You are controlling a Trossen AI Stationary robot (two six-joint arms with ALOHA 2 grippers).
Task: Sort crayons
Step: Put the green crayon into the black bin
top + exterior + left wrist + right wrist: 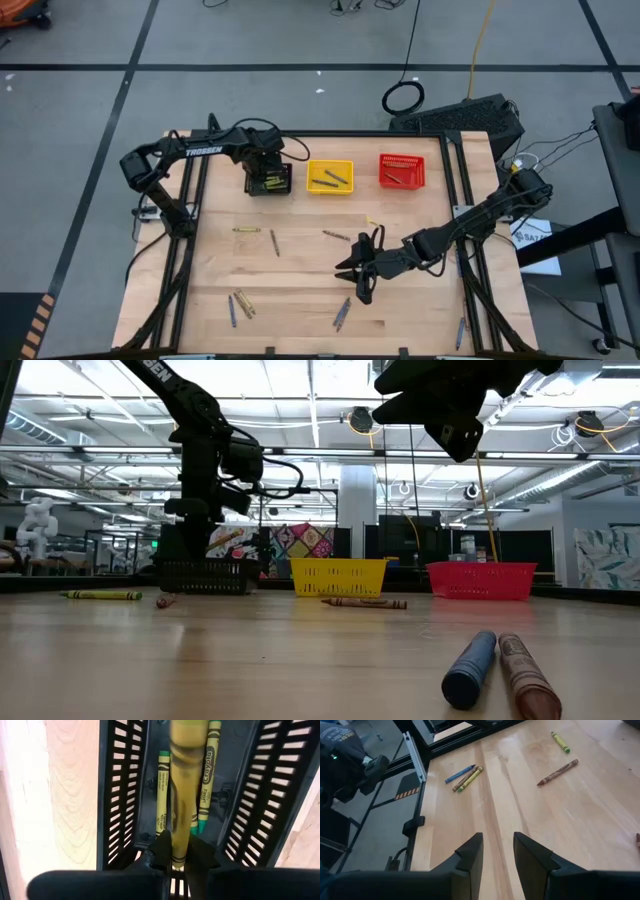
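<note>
The left hand (172,851) hangs over the black basket (268,179) at the desk's (300,270) far edge, fingers pinching an olive-yellow crayon (186,785). The right hand (362,268), fingers apart and empty, hovers mid-desk over open wood. Loose crayons (243,303) lie scattered toward the near edge; grey floor surrounds the desk.

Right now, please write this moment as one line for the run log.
left gripper: over black basket, olive-yellow crayon between fingers | right gripper: open, empty, above table | loose crayons remain
</note>
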